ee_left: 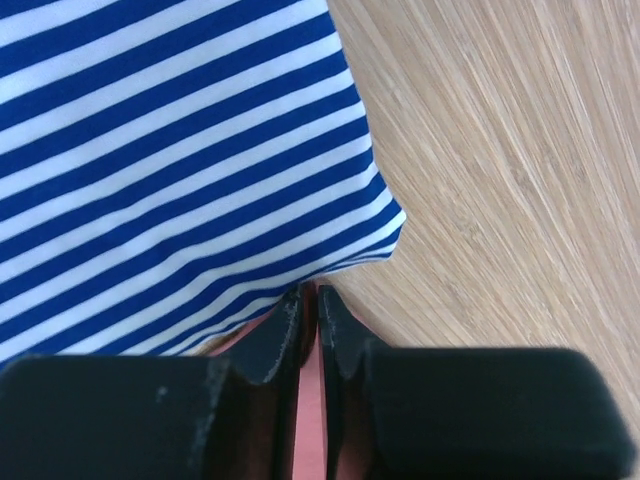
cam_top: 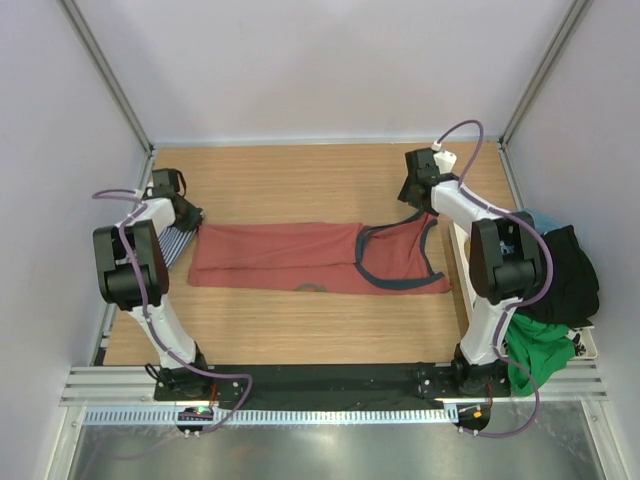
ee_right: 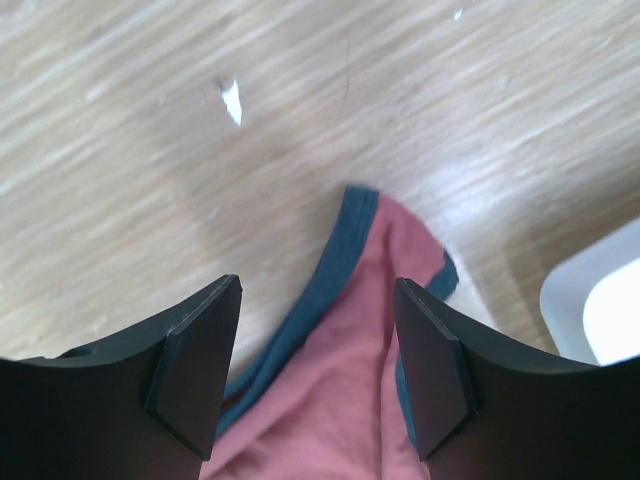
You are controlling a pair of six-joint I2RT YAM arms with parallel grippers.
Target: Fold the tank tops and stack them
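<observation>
Black cloth (cam_top: 570,268) and green cloth (cam_top: 540,357) beside wooden table's (cam_top: 300,180) right edge

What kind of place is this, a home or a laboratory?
Most likely a laboratory test cell: plain white walls on aluminium framing enclose a wooden table, two robot arms are bolted at its near edge, with a rust-red tank top spread between them.

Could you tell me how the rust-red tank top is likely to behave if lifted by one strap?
The rust-red tank top would probably droop limply: it lies flat and wrinkled on the table. Its trimmed strap curves loosely below the open right pincer, so it likely bends freely. It looks thin, so probably light.
</observation>
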